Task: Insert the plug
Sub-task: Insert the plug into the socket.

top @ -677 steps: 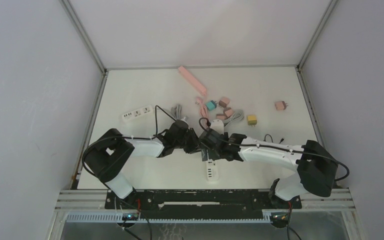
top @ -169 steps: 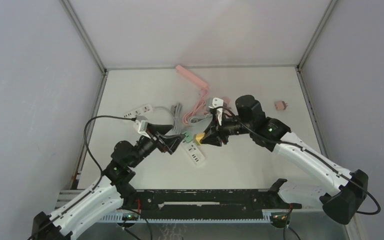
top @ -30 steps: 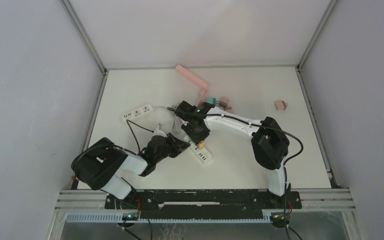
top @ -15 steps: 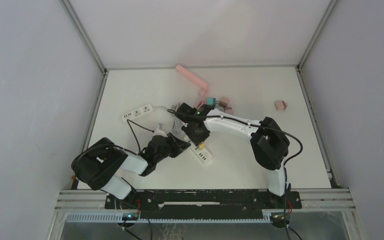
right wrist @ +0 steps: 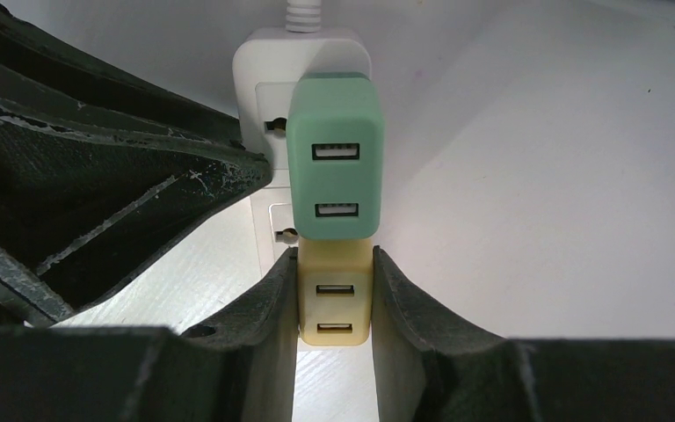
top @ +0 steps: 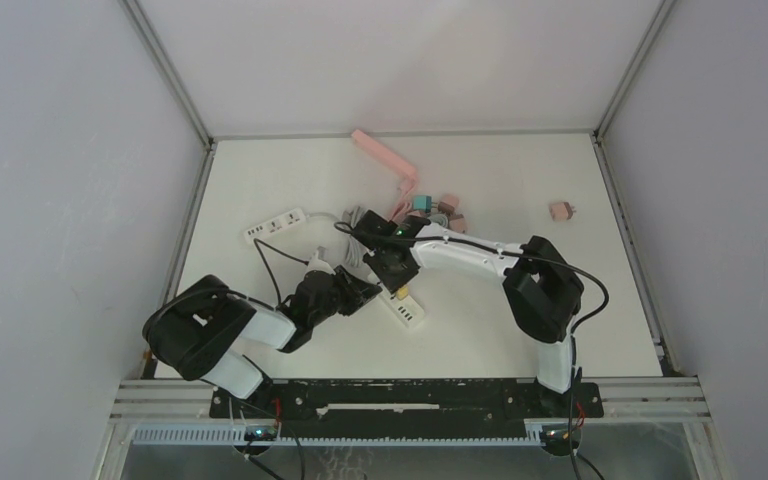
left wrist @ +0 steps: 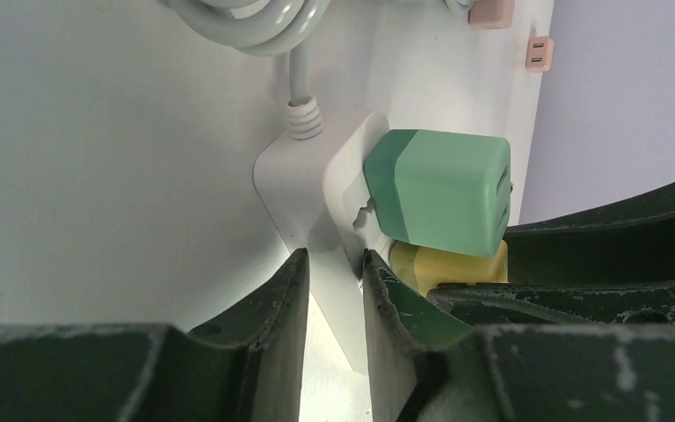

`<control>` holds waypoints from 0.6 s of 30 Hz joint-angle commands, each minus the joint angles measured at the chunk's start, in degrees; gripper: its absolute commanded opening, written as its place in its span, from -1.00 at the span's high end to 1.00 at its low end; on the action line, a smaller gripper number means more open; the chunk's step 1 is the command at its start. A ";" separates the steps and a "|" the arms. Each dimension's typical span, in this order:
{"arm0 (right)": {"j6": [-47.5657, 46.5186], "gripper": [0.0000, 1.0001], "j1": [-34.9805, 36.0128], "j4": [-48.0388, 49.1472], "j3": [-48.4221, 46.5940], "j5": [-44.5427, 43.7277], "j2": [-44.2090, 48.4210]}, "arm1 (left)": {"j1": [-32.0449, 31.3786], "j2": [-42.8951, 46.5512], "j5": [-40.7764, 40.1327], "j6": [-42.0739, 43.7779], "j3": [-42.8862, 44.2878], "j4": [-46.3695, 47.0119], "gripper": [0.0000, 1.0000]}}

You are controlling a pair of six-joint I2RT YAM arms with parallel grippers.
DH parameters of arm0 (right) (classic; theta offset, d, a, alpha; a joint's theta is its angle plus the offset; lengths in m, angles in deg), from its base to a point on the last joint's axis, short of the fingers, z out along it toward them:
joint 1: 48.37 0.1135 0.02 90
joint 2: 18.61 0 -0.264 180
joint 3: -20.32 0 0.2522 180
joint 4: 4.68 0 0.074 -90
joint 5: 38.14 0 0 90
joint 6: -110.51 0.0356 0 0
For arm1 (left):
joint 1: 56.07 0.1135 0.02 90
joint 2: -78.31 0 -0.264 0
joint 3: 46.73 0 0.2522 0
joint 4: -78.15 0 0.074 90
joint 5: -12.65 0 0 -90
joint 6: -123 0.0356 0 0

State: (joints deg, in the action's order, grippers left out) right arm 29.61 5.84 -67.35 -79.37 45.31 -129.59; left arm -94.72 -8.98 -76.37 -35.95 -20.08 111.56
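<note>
The left gripper (left wrist: 332, 281) is narrowed onto the edge of the white power strip (left wrist: 303, 189). At its three o'clock the right gripper (right wrist: 334, 264) pinches the yellow plug (right wrist: 334, 303), which stands on the strip touching the green plug (right wrist: 335, 158), at that plug's six o'clock.

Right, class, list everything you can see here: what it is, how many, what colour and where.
near power strip: one, white, table centre
far power strip: one, white, far left
long power strip: one, pink, at the back
green charger: one, green, plugged into the near power strip
yellow charger: one, yellow, directly beside the green charger
teal charger: one, teal, by the long strip's end
pink chargers: at least two, beside the teal one
lone pink charger: one, far right
cable: one coil, grey, behind the near strip
left gripper: black, clamps the near strip's edge
right gripper: black, closed on the yellow charger
</note>
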 commanded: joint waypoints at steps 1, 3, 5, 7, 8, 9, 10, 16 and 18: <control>0.25 1.00 0.04 -0.45 5.32 1.34 -2.83 | -0.63 0.95 -0.97 1.98 2.40 -1.45 0.35; 0.53 1.00 -0.38 0.22 6.56 1.89 -2.44 | -0.64 0.95 -0.97 2.01 2.41 -1.47 0.35; 1.11 1.00 -1.00 1.03 8.05 2.55 -1.92 | -0.64 0.97 -0.97 1.99 2.41 -1.48 0.35; 1.89 1.00 -1.82 1.42 9.29 2.94 -1.70 | -0.78 1.06 -1.04 2.06 2.32 -1.47 0.35; 2.10 1.00 -1.99 1.23 9.42 2.50 -1.81 | -0.73 1.06 -1.05 2.06 2.25 -1.40 0.35; 2.10 1.00 -1.86 1.07 9.45 1.49 -2.07 | -0.72 1.11 -1.06 2.06 2.24 -1.44 0.35; 1.94 1.00 -1.50 1.07 9.41 0.95 -2.27 | -0.83 1.18 -1.06 2.11 2.21 -1.46 0.35; 1.90 1.00 0.82 1.51 9.42 1.27 -3.00 | -0.98 1.45 -1.45 2.31 2.32 -1.77 0.35; 2.19 1.00 1.05 1.53 9.46 1.64 -3.39 | -0.98 1.48 -1.50 2.38 2.23 -1.81 0.35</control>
State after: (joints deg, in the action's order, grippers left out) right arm 29.90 5.58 -61.88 -74.32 45.58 -126.72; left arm -95.05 -8.83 -76.96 -35.93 -20.08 111.39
